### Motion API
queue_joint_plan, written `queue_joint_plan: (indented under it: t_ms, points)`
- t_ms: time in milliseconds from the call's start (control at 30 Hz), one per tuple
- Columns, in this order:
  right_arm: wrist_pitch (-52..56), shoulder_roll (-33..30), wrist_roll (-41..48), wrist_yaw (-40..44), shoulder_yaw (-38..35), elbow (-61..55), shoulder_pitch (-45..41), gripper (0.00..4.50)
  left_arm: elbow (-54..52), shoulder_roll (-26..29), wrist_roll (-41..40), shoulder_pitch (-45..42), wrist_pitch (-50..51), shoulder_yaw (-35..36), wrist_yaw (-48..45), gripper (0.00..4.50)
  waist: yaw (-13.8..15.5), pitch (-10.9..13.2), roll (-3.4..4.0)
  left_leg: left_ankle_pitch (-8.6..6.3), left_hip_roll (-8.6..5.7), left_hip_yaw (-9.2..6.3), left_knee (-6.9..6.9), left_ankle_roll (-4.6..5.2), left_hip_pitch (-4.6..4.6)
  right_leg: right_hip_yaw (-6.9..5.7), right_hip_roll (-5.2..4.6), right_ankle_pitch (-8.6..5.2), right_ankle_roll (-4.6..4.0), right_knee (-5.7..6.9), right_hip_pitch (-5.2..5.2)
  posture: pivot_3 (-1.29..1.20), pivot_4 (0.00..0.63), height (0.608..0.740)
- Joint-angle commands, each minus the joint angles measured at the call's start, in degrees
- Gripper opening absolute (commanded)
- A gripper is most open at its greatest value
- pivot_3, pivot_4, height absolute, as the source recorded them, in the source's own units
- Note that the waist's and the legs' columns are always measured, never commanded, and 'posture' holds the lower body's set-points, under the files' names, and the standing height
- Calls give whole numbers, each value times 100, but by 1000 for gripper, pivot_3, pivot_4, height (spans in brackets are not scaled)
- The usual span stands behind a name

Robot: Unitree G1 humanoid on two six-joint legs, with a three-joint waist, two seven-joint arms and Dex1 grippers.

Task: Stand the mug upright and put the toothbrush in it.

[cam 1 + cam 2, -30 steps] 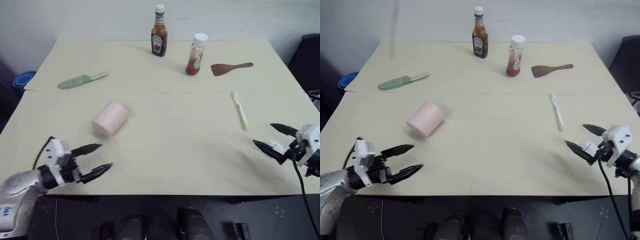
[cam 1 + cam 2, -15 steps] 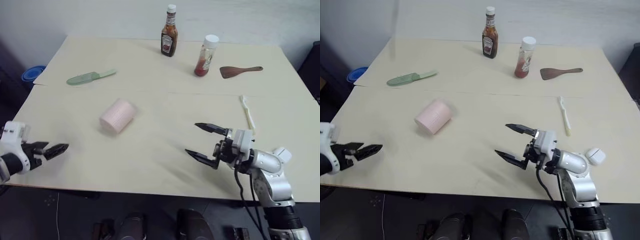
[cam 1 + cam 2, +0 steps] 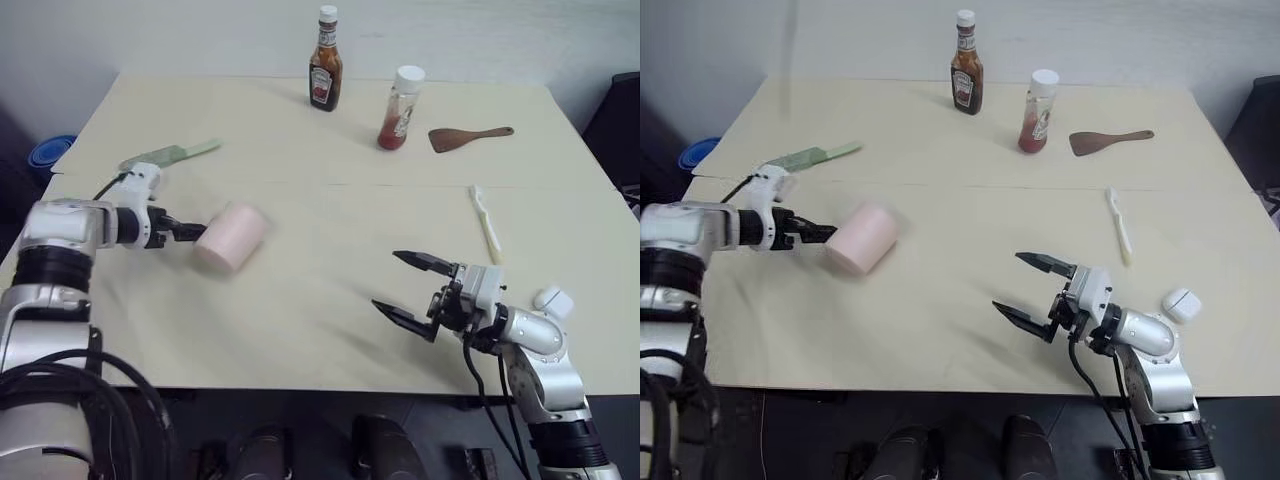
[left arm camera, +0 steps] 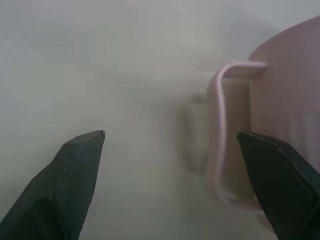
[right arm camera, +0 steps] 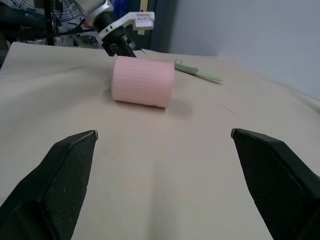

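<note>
mug (image 3: pixel 230 236) lies tipped on the tabletop (image 3: pixel 320 300), left tool (image 3: pixel 190 232) wide at its handle for righting; right tool (image 3: pixel 412 292) wide, waiting.

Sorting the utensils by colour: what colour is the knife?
Pale green; the knife shows best in the right eye view.

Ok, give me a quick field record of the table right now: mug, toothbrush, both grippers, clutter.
mug: on its side, a thin handle shows in the left wrist view
toothbrush: flat on the table, right side, untouched
left gripper: open, at the mug's handle, not gripping
right gripper: open, over bare table, holding nothing
clutter: green knife, two sauce bottles, wooden spatula, small white case
</note>
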Motion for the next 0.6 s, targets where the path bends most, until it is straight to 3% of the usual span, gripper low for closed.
queue_joint_plan:
  t_ms: [33,100,300,533,600]
  points:
    - [0,-17,47,-165,-51,-343,128,4492,590,-193,423,-295,-263,-250,-550,4314,14,0,0,0,0,0,1,0,0,0,0,0,0,0,0,0,150,740]
    - [-13,-16,29,-231,-51,-377,177,4500,814,-348,625,-366,-393,-372,-813,3923,17,-1,-1,0,-1,1,4,1,1,2,-1,0,0,2,1,0,150,740]
    - [-73,-13,-10,-347,-30,-367,206,4500,1138,-720,971,-458,-505,-352,-1057,2054,42,-4,-6,3,-6,-3,8,6,6,3,-11,1,2,8,7,0,150,740]
    - [55,-171,86,-730,-521,-630,598,4500,698,-1142,508,-258,-734,496,-885,75,74,-4,-6,5,-7,-12,9,13,4,-1,-27,1,3,12,9,0,150,740]
    - [47,-352,113,-724,-840,-753,1016,4500,56,-1594,-94,39,-1006,1135,-778,31,116,-3,-7,5,-5,-21,10,16,3,-1,-33,3,5,11,9,0,150,740]
